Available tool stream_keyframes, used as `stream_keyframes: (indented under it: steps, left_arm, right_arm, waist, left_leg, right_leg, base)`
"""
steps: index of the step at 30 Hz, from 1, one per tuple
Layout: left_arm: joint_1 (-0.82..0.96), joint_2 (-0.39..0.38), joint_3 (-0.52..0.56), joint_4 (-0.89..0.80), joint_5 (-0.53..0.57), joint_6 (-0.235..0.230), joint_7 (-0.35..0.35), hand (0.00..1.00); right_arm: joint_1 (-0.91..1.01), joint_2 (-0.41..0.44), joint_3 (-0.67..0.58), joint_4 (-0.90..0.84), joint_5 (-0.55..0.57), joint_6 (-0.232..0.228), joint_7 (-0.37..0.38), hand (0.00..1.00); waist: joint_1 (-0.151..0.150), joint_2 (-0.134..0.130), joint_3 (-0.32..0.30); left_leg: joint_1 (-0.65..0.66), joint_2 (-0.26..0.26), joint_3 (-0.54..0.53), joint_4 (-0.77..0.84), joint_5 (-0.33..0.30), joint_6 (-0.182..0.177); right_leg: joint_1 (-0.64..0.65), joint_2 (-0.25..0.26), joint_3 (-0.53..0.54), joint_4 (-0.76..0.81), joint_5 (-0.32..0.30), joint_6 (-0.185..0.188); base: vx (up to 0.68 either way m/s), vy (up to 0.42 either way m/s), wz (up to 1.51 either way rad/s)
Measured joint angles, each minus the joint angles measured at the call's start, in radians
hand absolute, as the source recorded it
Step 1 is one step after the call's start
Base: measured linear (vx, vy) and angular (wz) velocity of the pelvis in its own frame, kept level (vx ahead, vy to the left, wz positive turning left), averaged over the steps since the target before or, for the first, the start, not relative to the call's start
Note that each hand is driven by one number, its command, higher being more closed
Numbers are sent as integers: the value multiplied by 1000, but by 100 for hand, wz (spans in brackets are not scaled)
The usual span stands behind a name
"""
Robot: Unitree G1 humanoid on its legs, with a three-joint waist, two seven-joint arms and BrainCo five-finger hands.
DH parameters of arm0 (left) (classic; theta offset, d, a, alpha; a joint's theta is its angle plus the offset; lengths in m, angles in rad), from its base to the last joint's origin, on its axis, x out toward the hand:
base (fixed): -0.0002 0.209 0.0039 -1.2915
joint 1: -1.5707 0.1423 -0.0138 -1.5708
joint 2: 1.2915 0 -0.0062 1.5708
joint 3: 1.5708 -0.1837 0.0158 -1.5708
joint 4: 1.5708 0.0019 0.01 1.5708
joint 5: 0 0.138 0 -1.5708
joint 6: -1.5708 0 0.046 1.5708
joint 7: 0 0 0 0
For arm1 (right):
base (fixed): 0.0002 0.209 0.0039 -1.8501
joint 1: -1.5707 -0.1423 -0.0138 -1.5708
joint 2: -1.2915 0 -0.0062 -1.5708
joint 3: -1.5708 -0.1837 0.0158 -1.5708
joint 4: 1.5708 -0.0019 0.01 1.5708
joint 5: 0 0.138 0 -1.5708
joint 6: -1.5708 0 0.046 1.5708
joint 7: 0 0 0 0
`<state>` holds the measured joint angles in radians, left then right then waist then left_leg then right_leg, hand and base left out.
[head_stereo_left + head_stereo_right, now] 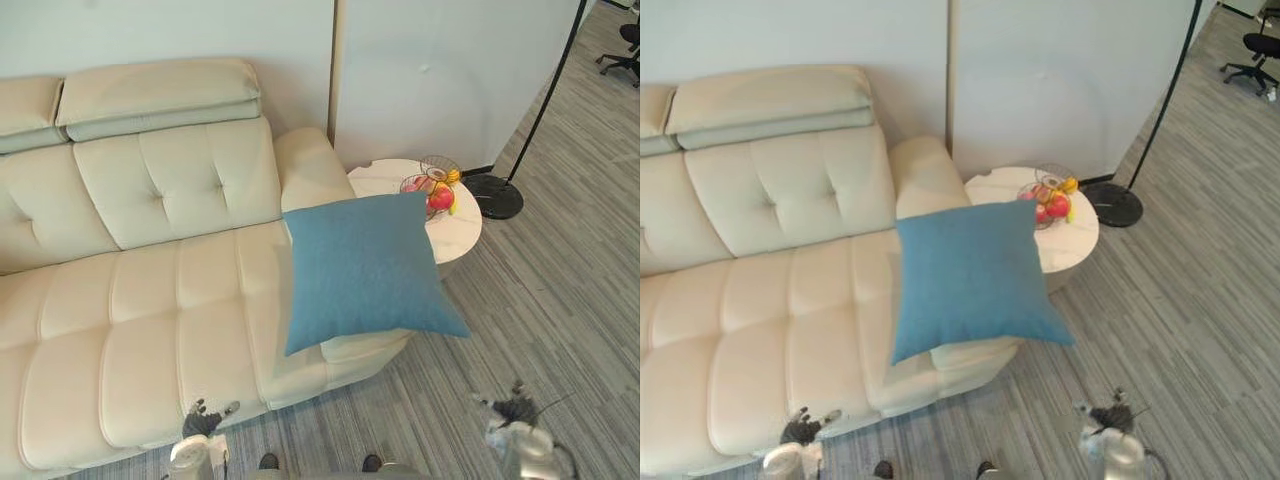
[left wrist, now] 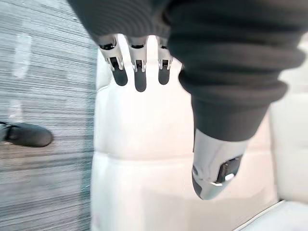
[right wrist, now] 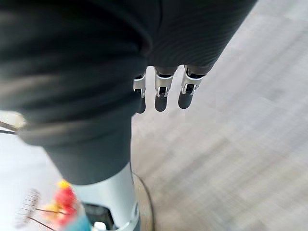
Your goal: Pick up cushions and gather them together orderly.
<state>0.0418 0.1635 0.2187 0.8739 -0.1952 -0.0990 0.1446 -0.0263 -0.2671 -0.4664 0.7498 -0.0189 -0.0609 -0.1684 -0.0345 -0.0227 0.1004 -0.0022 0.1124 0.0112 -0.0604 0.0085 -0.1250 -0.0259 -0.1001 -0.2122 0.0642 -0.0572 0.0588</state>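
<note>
The job looks barely begun to me. The one blue cushion (image 1: 365, 265) I can see lies on the cream sofa (image 1: 150, 300), at the end next to the small round desk (image 1: 455, 238). It slants across the seat edge and the armrest, and its lower corner hangs out over the grey floor (image 1: 570, 300). Nothing is holding it.

My left robot hand (image 1: 205, 418) hangs low in front of the sofa's front edge, well apart from the cushion. Its wrist view shows the fingers straight, the thumb held apart and nothing between them. My right robot hand (image 1: 512, 408) hangs over the floor on the other side, below the cushion's overhanging corner and not touching it. Its fingers are also straight and slack, and empty.

So I judge that nothing has been picked up yet — the whole gathering is left to do. I see no second cushion to set this one beside, so I cannot say where the tidy pile should go. The wire fruit basket (image 1: 432, 185) on the desk stands close behind the cushion's upper corner.
</note>
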Motion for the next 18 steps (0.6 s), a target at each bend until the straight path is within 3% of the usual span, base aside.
stream_keyframes:
  steps: [4,12,18]
  left_arm:
    - [-15,2,-2,-92,-35,-10,11,0]
    - [-183,26,-44,-198,-122,-46,50,0]
    - [-368,79,-93,-236,-185,-72,75,0]
  right_arm:
    - [-27,-20,-4,-97,22,0,-18,0]
    - [-271,-158,89,-106,69,3,-39,0]
    - [-518,-242,165,-102,111,2,-52,0]
  waist:
    - [-13,11,7]
    - [-22,76,107]
    - [-18,80,173]
  left_leg:
    - [-33,-8,-13,-27,31,2]
    - [-173,-12,-16,-24,83,1]
    - [-244,-16,-9,-23,107,-2]
  right_leg:
    - [-36,-7,-8,-1,13,5]
    - [-194,-13,5,39,50,2]
    - [-313,-26,20,129,39,-10]
  base:
    - [-128,9,11]
    - [-79,8,-1]
    - [-6,-6,-4]
